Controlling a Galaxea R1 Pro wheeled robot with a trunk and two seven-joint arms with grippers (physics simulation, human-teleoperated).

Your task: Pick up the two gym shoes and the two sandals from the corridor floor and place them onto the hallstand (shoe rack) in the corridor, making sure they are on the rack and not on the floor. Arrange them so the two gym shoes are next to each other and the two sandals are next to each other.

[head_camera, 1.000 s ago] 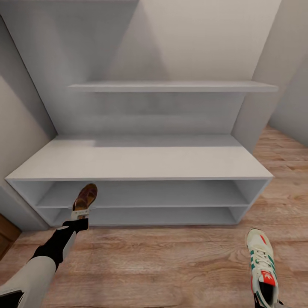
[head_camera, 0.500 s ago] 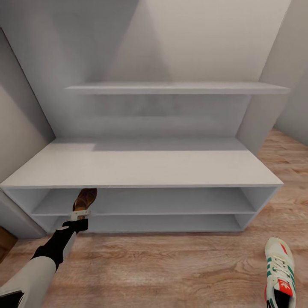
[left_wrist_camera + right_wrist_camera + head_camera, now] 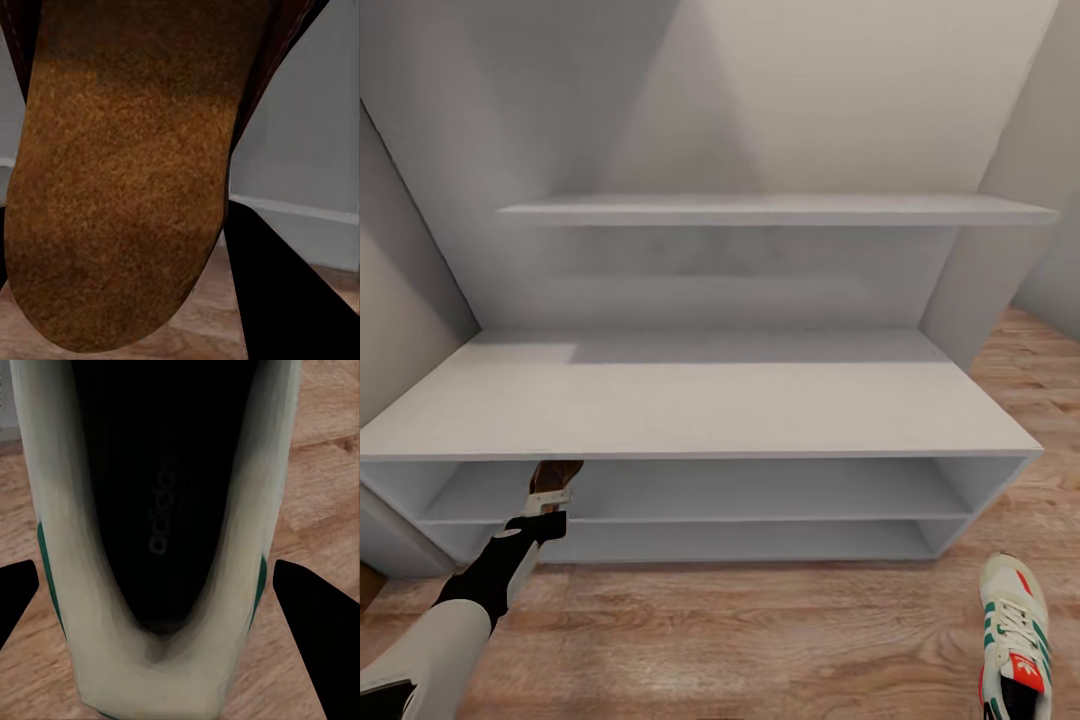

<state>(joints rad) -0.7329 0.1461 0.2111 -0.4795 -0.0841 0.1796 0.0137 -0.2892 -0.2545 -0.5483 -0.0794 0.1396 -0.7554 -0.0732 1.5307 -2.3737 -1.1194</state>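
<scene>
The hallstand (image 3: 700,395) stands straight ahead, pale grey, with two open tiers under its top board. My left gripper (image 3: 545,498) is shut on the heel of a brown sandal (image 3: 556,472). The sandal's toe reaches into the upper tier near the left end, under the top board. In the left wrist view the tan sandal (image 3: 120,187) is very close, with a black finger (image 3: 281,300) beside it. A white gym shoe (image 3: 1015,635) with green stripes hangs over the corridor floor (image 3: 760,640) at the lower right. My right gripper (image 3: 161,615) is shut on that gym shoe (image 3: 161,510) at its heel.
A long wall shelf (image 3: 770,210) runs above the bench. Grey walls close in on the left (image 3: 400,300) and right (image 3: 1000,250). Open wood floor lies between me and the rack's front edge.
The whole view has moved closer to the rack, which now looks larger. The sandal's toe has passed under the top board. The gym shoe keeps its place at the lower right.
</scene>
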